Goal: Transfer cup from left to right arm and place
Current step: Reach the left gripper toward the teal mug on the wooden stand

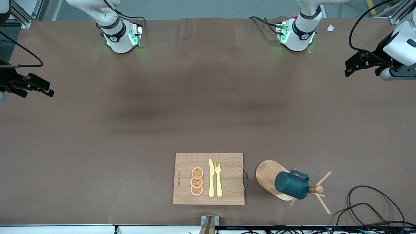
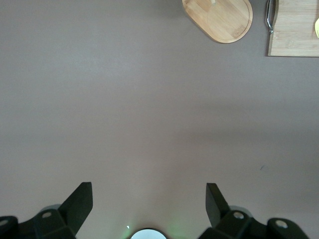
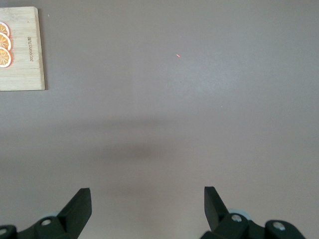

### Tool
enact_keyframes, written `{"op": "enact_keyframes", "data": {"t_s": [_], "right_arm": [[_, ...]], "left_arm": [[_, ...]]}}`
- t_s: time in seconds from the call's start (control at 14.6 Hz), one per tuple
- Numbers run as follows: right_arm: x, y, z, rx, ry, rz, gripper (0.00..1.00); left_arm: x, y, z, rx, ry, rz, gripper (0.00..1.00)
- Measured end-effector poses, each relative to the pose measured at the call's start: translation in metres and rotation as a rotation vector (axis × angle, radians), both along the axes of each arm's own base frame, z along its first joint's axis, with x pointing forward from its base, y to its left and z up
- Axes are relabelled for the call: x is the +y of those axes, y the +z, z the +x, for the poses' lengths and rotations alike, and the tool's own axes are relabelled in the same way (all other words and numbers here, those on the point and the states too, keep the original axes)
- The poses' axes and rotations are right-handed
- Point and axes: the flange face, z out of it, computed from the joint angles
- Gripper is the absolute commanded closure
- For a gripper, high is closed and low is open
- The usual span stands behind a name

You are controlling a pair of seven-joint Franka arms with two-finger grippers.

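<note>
The dark teal ribbed cup (image 1: 292,186) hangs tilted on a peg of a wooden mug stand (image 1: 320,190), over the stand's oval base (image 1: 267,174), near the front camera toward the left arm's end of the table. Its handle points up and its inside is hidden. My left gripper (image 1: 357,66) is open and empty in the air over that end of the table; its wrist view (image 2: 149,186) shows bare table between the fingers and the oval base (image 2: 219,20), not the cup. My right gripper (image 1: 39,88) is open and empty over the right arm's end; its wrist view (image 3: 147,191) shows bare table.
A bamboo cutting board (image 1: 227,195) lies beside the stand, with three orange slices (image 1: 197,181), a yellow knife (image 1: 211,178) and a yellow fork (image 1: 218,178) on it. It also shows in both wrist views (image 2: 294,30) (image 3: 20,69). Black cables (image 1: 367,201) lie at the table edge near the stand.
</note>
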Motion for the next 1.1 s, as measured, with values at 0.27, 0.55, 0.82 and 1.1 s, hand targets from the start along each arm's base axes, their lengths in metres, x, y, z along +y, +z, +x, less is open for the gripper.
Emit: {"op": "enact_keyframes", "data": {"t_s": [0.27,0.55,0.82,1.1], "right_arm": [[0.0,0.0,0.0,0.0,0.0,0.0,0.0],[-0.003,0.0,0.0,0.0,-0.005,0.0,0.0],[-0.007,0.0,0.0,0.001,-0.007,-0.025,0.0],[-0.011,0.0,-0.001,0.003,-0.008,-0.051,0.0]], "left_arm": [[-0.005,-0.005,0.006,0.012,0.0,-0.046,0.0],[-0.007,-0.012,0.033,-0.025,0.056,-0.117,0.0],[-0.007,-0.053,0.075,-0.036,0.329,-0.267,0.0],[-0.016,-0.089,0.106,-0.063,0.608,-0.325,0.0]]}}
